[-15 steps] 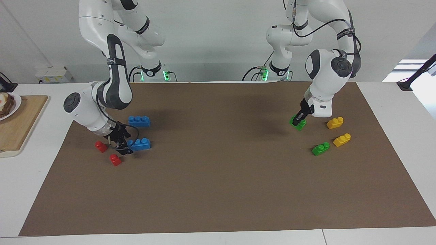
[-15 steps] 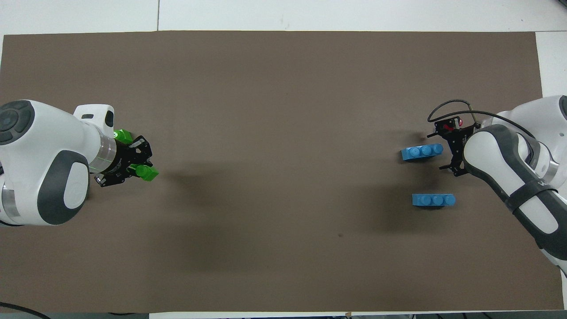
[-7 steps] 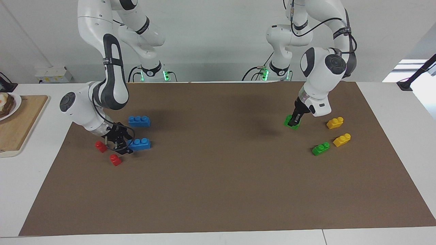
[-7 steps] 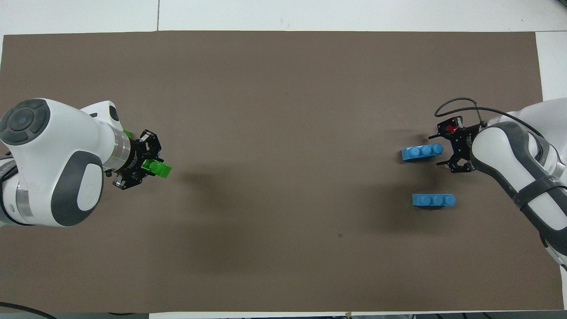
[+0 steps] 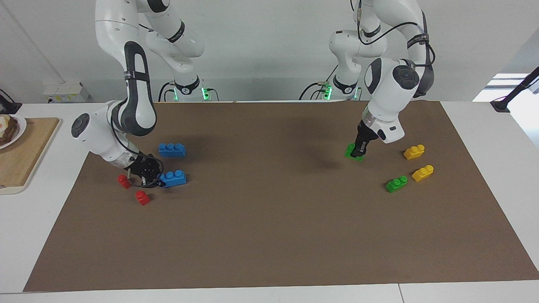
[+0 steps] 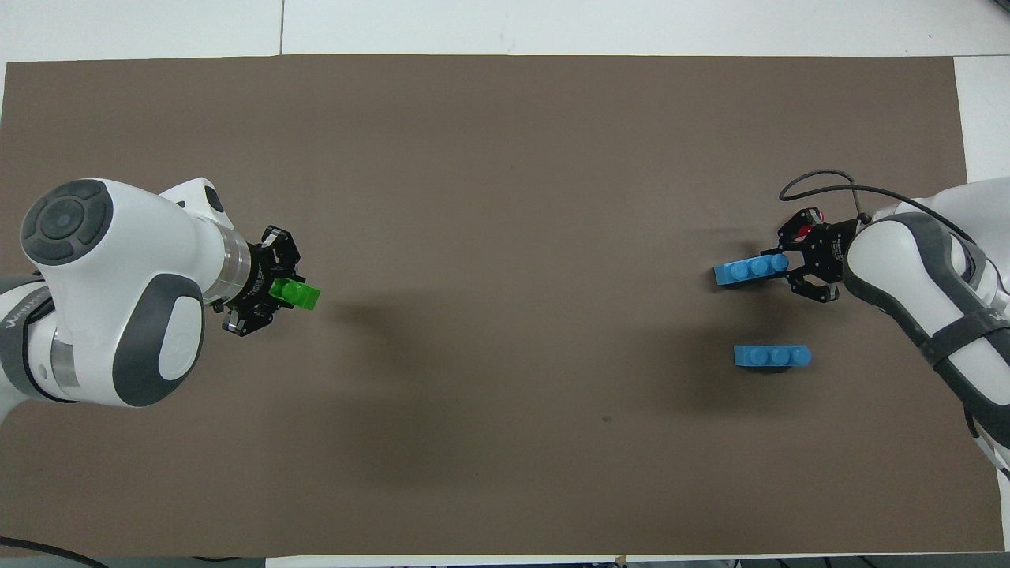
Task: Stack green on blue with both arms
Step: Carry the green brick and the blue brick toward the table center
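left gripper (image 5: 361, 148) pinching green brick (image 5: 352, 152), right gripper (image 5: 148, 176) pinching blue brick (image 5: 173, 179) by its end; end grip risks twisting, misaligning studs

A plain white wall (image 5: 269, 50) is seen along the robots' end of the room, evenly lit and without decoration. The white table (image 5: 497, 139) is covered for most of its surface by a brown mat (image 5: 269, 227), which is laid flat with white margins left around it. Toward the right arm's end, a wooden board (image 5: 21, 155) is placed on the tabletop, and a plate (image 5: 17, 128) is set on it. A small white box (image 5: 67, 91) is set against the wall. Bright daylight (image 5: 501, 86) is admitted at the left arm's end.
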